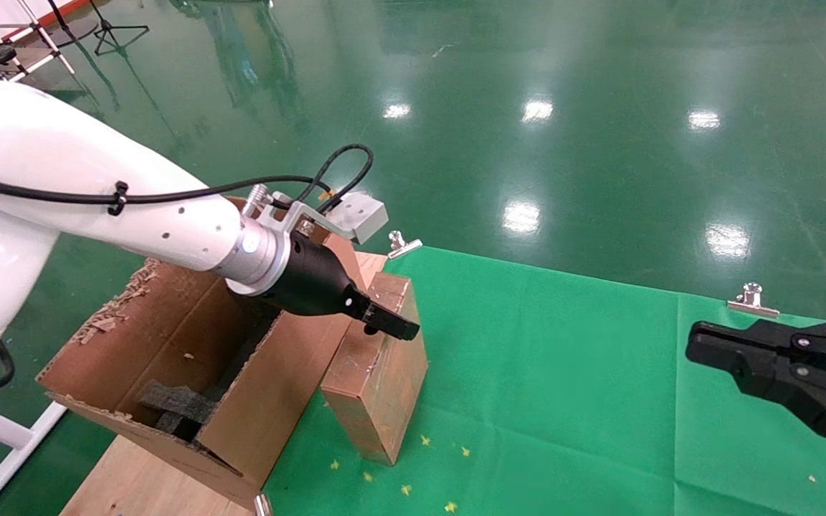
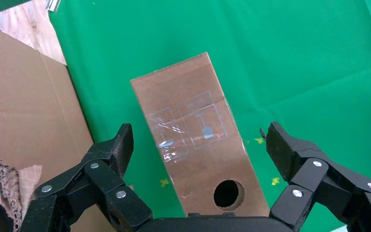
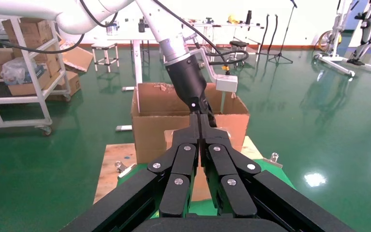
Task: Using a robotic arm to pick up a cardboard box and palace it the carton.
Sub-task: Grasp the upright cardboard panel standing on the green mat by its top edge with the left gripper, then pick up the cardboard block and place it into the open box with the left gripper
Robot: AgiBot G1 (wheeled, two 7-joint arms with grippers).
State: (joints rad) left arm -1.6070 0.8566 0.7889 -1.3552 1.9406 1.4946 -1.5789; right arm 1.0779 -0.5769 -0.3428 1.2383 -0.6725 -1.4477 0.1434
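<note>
On the green cloth (image 1: 563, 373) we see the cardboard box (image 1: 377, 373) lying just beside the carton (image 1: 169, 358). We find the robotic arm (image 1: 97, 193) with its left gripper (image 2: 198, 145) above the box, jaws spread to either side. The right gripper (image 3: 200, 133), jaws pressed together, is parked well apart.

A reddish-brown cardboard box (image 1: 377, 373) stands on a bright green cloth (image 1: 563, 387) beside a brown carton (image 1: 169, 358) with black foam (image 1: 176, 401); white robotic arm (image 1: 97, 193), black left gripper (image 1: 391, 326).
</note>
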